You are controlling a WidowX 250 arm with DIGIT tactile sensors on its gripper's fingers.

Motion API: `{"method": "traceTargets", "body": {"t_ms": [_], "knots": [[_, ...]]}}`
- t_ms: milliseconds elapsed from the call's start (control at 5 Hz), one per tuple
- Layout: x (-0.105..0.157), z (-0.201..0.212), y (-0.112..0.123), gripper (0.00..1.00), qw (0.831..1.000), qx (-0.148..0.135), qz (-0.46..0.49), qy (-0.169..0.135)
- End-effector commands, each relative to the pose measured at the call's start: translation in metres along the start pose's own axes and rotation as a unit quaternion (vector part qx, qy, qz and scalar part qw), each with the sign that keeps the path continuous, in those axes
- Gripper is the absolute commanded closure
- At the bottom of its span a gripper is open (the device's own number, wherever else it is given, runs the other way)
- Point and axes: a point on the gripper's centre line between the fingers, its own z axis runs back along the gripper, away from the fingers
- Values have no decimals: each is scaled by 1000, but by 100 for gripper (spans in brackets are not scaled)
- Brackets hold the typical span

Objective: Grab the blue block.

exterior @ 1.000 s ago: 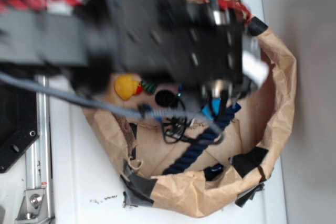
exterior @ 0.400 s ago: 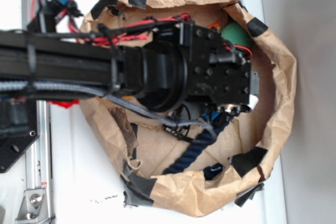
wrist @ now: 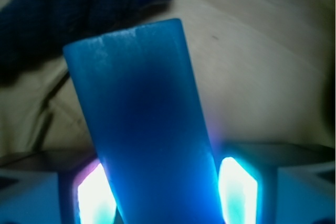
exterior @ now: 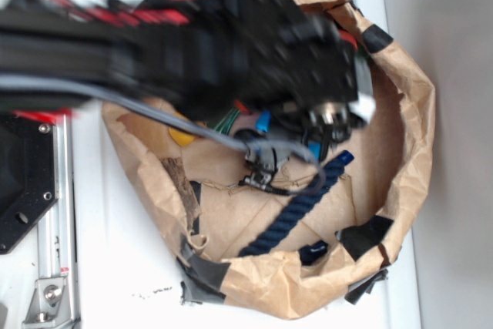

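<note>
The blue block (wrist: 142, 124), smooth and sky-blue, fills the wrist view and stands tilted between my lit fingers (wrist: 237, 190). My gripper (wrist: 165, 187) is shut on it, above the brown paper floor. In the exterior view the blurred black gripper (exterior: 323, 125) hangs inside the paper bag, and a sliver of the blue block (exterior: 314, 149) shows under it. The dark navy rope (wrist: 63, 14) lies just beyond the block's far end.
The crumpled brown paper bag (exterior: 416, 136) walls in the work area. The navy rope (exterior: 296, 209) runs diagonally across its floor. A yellow toy (exterior: 181, 132) peeks out under the arm. A black plate and metal rail (exterior: 31, 182) sit at the left.
The arm has shifted up in the image and is blurred with motion. The yellow toy, hidden 0.4 s ago, shows again. The blue sliver stays under the gripper.
</note>
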Motion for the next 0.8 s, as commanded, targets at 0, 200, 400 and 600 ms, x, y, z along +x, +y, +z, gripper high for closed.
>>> {"method": "traceTargets", "body": {"t_ms": [0,200,400,600], "knots": [[-2,114,0,100,994,10,102,-30],[-3,128,-8,100,994,2,112,1],[-3,123,-12,100,993,0,118,9],[-1,121,-16,100,993,4,119,10]]}}
